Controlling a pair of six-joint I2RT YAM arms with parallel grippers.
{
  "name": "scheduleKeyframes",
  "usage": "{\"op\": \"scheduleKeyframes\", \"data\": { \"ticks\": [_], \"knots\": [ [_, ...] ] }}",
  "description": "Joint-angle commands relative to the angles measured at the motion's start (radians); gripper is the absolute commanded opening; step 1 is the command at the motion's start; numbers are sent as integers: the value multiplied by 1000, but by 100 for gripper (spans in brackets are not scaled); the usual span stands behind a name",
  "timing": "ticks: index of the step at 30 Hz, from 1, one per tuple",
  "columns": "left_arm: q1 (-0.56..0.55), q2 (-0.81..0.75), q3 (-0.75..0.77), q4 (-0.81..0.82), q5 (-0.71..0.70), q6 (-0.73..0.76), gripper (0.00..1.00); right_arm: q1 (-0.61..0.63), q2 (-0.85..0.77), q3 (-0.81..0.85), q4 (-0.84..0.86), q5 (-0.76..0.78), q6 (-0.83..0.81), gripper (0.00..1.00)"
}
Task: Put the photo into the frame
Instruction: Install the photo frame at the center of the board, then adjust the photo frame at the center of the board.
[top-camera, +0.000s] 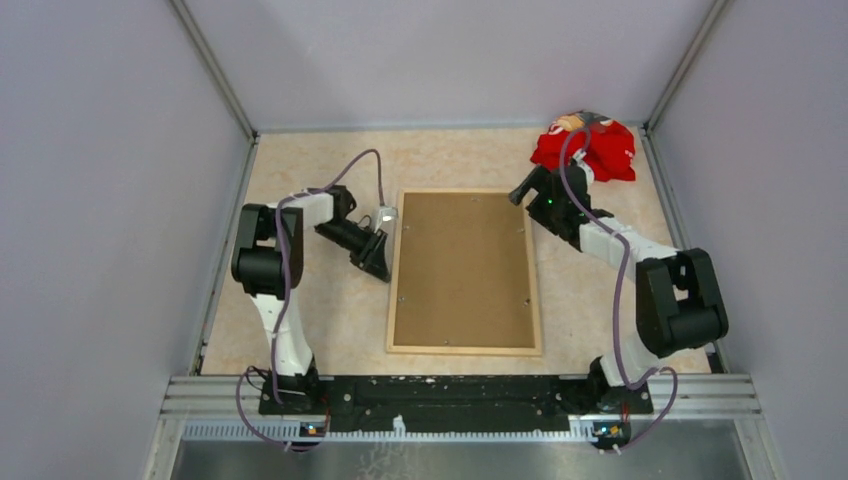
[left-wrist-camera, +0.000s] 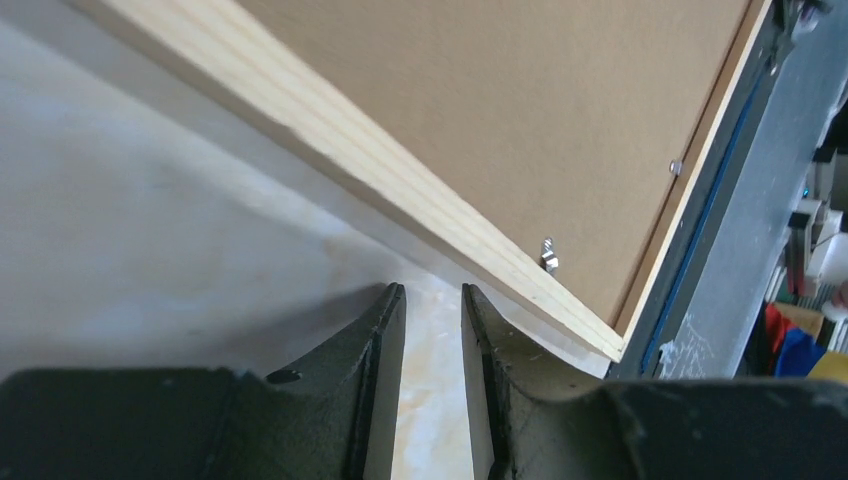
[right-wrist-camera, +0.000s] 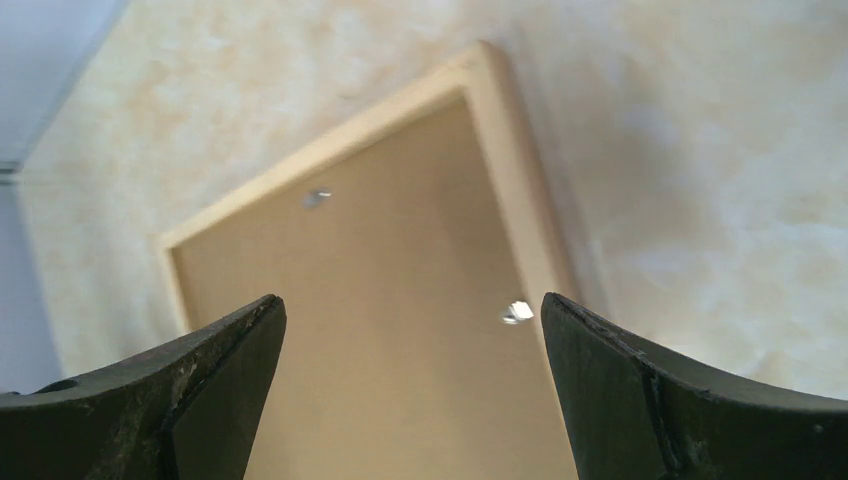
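Note:
The frame (top-camera: 465, 349) of light wood lies face down in the middle of the table, with the brown backing board (top-camera: 463, 270) filling it. The photo is hidden. My left gripper (top-camera: 380, 266) is low beside the frame's left rail (left-wrist-camera: 400, 190), not touching it; its jaws stand a narrow gap apart with only table between them (left-wrist-camera: 433, 290). My right gripper (top-camera: 520, 192) hovers over the frame's far right corner (right-wrist-camera: 520, 200), wide open and empty (right-wrist-camera: 410, 300). Small metal tabs (left-wrist-camera: 548, 255) (right-wrist-camera: 517, 312) sit on the board's edges.
A red cloth bundle (top-camera: 590, 148) lies at the far right corner of the table behind the right arm. Grey walls close in the table on three sides. A metal rail (top-camera: 450, 390) runs along the near edge.

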Motion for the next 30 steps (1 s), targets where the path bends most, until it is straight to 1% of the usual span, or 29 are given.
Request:
{"op": "scheduleKeyframes", "data": {
  "ticks": [1,3,7,11,12,14,17,20,22,23,25,28,30],
  "knots": [
    [-62,-52,-117,106,-170,54,35,-28,55,0,-95,10,-104,99],
    [-85,-78,-151,123,-193,57,35,-28,99,16,-86,-6,-112,99],
    [-124,-119,-190,140,-231,73,35,-24,215,76,-63,-92,-103,99],
    [-155,-125,-197,141,-248,74,35,41,321,193,-62,-117,-88,99],
    [-163,-123,-198,145,-247,71,35,81,355,245,-63,-114,-88,99],
    [-180,-113,-196,151,-243,65,34,146,436,382,-119,-117,-90,99],
    [-207,-89,-184,166,-238,45,34,232,570,603,-172,-153,-84,99],
    [-241,-62,-169,170,-219,28,34,297,697,826,-250,-193,-106,99],
    [-264,-53,-164,162,-206,21,37,312,746,928,-298,-196,-127,99],
    [-273,-53,-163,150,-205,21,39,307,753,954,-314,-186,-131,99],
    [-276,-71,-161,107,-202,42,41,281,713,937,-305,-174,-135,99],
    [-251,-137,-172,38,-199,102,44,242,603,846,-277,-146,-145,99],
    [-225,-179,-164,-30,-191,147,48,220,518,773,-266,-131,-154,99]
  ]
}}
